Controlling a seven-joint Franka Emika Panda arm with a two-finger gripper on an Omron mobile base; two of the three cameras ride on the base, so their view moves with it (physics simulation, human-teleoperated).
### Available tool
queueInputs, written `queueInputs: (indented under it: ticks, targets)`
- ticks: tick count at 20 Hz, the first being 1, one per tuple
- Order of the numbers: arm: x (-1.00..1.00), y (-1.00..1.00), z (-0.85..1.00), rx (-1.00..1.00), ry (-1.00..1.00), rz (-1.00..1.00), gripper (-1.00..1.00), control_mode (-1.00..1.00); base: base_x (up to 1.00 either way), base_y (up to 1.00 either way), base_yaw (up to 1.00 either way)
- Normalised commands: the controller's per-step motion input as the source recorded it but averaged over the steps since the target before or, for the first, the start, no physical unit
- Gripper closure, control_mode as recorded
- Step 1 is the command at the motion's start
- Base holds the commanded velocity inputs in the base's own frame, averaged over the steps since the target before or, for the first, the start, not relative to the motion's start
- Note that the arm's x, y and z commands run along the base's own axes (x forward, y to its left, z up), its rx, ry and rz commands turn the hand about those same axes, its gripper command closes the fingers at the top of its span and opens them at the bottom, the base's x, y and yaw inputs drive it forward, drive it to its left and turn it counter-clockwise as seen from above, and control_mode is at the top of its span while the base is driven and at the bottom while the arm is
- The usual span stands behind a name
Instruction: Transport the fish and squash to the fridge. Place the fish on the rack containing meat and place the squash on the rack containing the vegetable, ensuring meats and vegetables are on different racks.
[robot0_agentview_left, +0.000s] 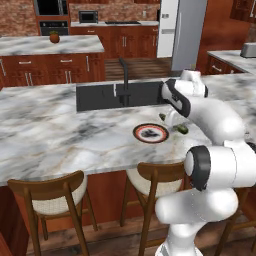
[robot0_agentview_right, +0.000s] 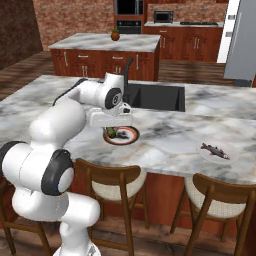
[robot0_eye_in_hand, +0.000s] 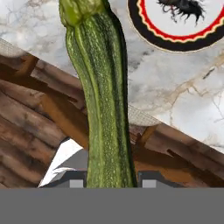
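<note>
- While the hand (robot0_eye_in_hand: 109, 181) is clenched on the squash (robot0_eye_in_hand: 101, 100), it grasps only one end, so the long body sticks far out from the fingers; I judge a fast swing could twist it in the grip or let it slip.
- The squash hangs over the near edge of the table (robot0_agentview_left: 60, 135), just beside the round plate (robot0_agentview_left: 151, 133) carrying a dark, leggy thing; a low sweep could knock this plate.
- Below the edge stand wooden chairs (robot0_agentview_left: 52, 192) (their backs come near the table underside), so dropping low is risky.
- The faucet (robot0_agentview_left: 123, 80) and sink (robot0_agentview_left: 120, 95) lie behind the plate; lifting upward first seems safest.
- The fridge (robot0_agentview_left: 181, 31) stands far behind the table, with open floor between.
</note>
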Motion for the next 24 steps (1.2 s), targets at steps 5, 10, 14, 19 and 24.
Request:
queueInputs:
  ticks: [5, 10, 14, 19, 24]
  targets:
    - [-0.9, 0.1, 0.38, -0.04, -0.44, -0.45, 1.0, -1.0, 0.0, 0.0, 0.0]
    - [-0.94, 0.32, 0.54, -0.09, -0.49, -0.37, 1.0, -1.0, 0.0, 0.0, 0.0]
    - [-0.76, 0.23, 0.87, 0.0, -0.1, -0.24, 1.0, -1.0, 0.0, 0.0, 0.0]
    - [-0.79, 0.0, 0.83, 0.05, -0.04, -0.08, 1.0, -1.0, 0.0, 0.0, 0.0]
    - [-0.93, 0.0, 0.69, 0.04, -0.08, 0.0, 1.0, -1.0, 0.0, 0.0, 0.0]
